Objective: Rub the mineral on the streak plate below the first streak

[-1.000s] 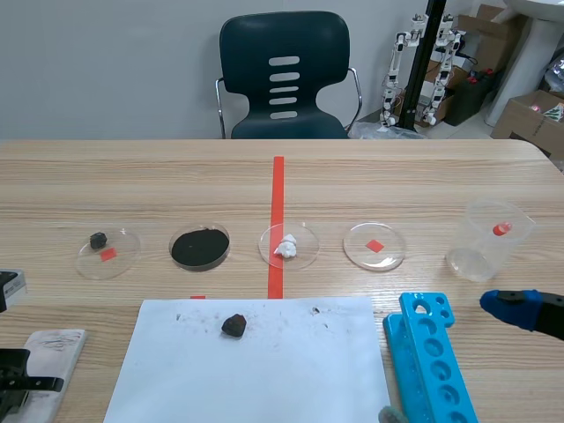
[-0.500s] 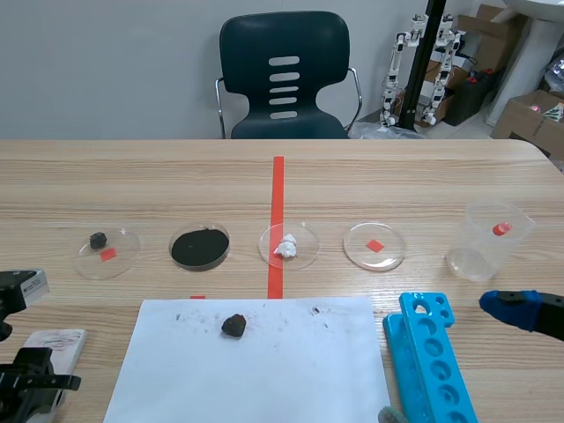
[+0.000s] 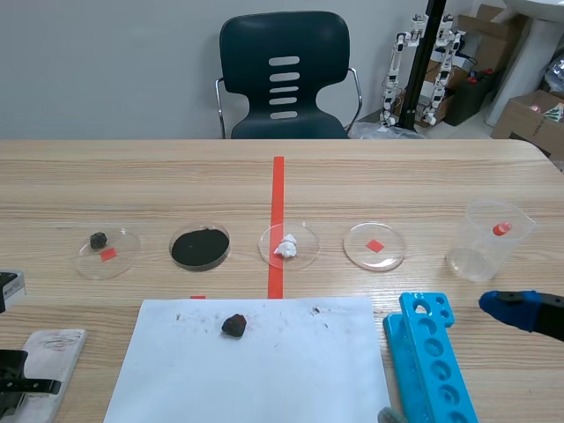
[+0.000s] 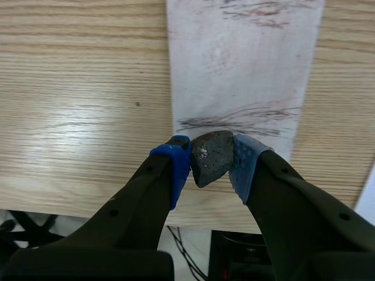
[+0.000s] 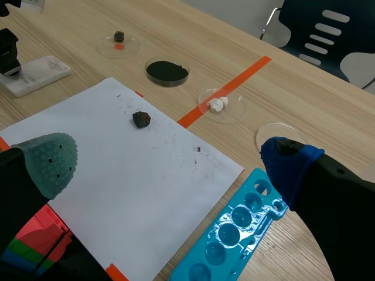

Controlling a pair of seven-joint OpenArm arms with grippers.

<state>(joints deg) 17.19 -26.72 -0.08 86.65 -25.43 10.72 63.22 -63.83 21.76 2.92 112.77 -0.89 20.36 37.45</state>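
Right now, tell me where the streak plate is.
The streak plate lies at the near left of the table, left of the paper; in the left wrist view it is under the left gripper, which holds a mineral.

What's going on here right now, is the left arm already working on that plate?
Yes. The left gripper is shut on a dark mineral, held down at the near part of the white streak plate. It sits right by a band of dark streak marks. A separate streak shows at the plate's far end. The right gripper hangs open with nothing in it, to the right of the blue tray.
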